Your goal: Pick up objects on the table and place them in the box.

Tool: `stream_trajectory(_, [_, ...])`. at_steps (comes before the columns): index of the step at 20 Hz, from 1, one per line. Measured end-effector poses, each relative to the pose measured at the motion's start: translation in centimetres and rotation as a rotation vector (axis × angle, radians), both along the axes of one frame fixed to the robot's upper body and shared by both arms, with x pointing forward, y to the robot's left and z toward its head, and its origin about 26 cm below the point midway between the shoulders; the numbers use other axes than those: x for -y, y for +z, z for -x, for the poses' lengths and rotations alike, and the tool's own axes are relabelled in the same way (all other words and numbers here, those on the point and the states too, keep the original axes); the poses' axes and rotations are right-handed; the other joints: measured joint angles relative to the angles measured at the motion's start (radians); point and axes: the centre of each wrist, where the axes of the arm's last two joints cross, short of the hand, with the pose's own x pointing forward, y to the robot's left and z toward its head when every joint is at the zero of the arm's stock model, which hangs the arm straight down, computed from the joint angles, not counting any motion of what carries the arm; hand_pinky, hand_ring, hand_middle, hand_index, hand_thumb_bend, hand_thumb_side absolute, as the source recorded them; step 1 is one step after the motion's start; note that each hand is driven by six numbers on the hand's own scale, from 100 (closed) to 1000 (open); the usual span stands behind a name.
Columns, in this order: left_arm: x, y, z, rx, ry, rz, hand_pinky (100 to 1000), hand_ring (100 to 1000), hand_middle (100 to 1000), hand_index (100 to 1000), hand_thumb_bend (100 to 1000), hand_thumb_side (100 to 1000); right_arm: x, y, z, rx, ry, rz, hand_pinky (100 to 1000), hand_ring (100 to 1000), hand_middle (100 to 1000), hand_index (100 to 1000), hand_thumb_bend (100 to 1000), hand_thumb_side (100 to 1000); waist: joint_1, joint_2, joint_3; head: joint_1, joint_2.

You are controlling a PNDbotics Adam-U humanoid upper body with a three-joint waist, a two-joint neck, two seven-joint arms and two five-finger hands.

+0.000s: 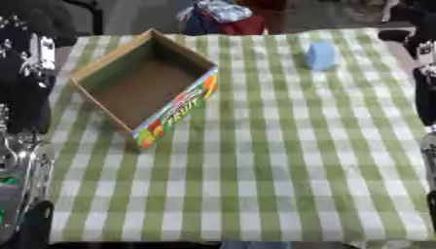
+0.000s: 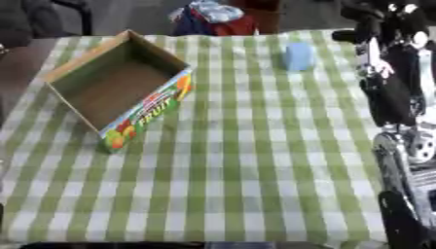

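Note:
An open cardboard box (image 1: 180,108) with a fruit print on its side stands at the far left of the table, tilted toward me, with nothing showing inside it. A small light blue block (image 1: 321,56) rests on the checked cloth at the far right. My left hand (image 1: 30,53), black with pale glints, hangs beside the table's left edge, left of the box. My right hand (image 2: 393,34) is past the right edge, just right of the blue block and apart from it. Neither hand touches anything.
A green and white checked cloth (image 1: 272,165) covers the table. A heap of red and blue things (image 1: 223,17) lies beyond the far edge. Silver arm joints (image 2: 413,146) run along the right side.

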Motion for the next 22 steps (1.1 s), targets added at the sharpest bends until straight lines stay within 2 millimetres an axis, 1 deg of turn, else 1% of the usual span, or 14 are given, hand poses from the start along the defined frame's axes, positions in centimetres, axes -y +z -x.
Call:
stream_trajectory(3, [0.0, 0.0, 0.0, 0.0, 0.0, 0.0, 643, 712, 667, 840, 194, 358, 0.0, 0.1, 0.0, 0.002, 0.0, 0.001, 681, 804, 818, 945, 100, 376, 0.0, 0.0, 0.001, 0.0, 0.0])
stream_trajectory(5, [0.0, 0.0, 0.0, 0.0, 0.0, 0.0, 643, 712, 667, 840, 195, 358, 0.1, 0.5, -0.1, 0.015, 0.002, 0.01, 685, 803, 819, 945, 100, 367, -0.001, 0.0, 0.002, 0.0, 0.0])
stream_trajectory(8, [0.0, 0.0, 0.0, 0.0, 0.0, 0.0, 643, 711, 667, 840, 193, 360, 0.5, 2.5, -0.6, 0.088, 0.002, 0.033, 693, 800, 820, 945, 100, 347, -0.001, -0.003, 0.005, 0.0, 0.0])
stream_trajectory(11, [0.0, 0.0, 0.0, -0.002, -0.001, -0.002, 643, 711, 667, 840, 194, 360, 1.0, 5.9, -1.1, 0.208, -0.001, 0.042, 707, 800, 827, 949, 100, 332, -0.001, -0.01, 0.005, 0.0, 0.0])
stream_trajectory(16, [0.0, -0.1, 0.0, -0.008, -0.003, -0.005, 642, 711, 667, 840, 195, 360, 1.7, 12.9, -1.1, 0.397, 0.006, 0.019, 717, 799, 833, 953, 100, 323, 0.0, -0.018, 0.015, -0.001, 0.0])
stream_trajectory(19, [0.0, -0.2, 0.1, -0.012, -0.009, -0.01, 642, 711, 667, 839, 191, 359, 2.4, 16.2, -1.5, 0.433, 0.005, -0.008, 713, 799, 837, 956, 100, 338, -0.001, -0.021, 0.027, -0.007, 0.0])
stream_trajectory(22, [0.2, -0.2, 0.1, -0.014, -0.019, -0.014, 642, 711, 667, 839, 193, 359, 3.6, 18.7, -3.2, 0.396, 0.008, -0.043, 704, 800, 837, 955, 100, 357, -0.003, -0.025, 0.039, -0.014, 0.0])
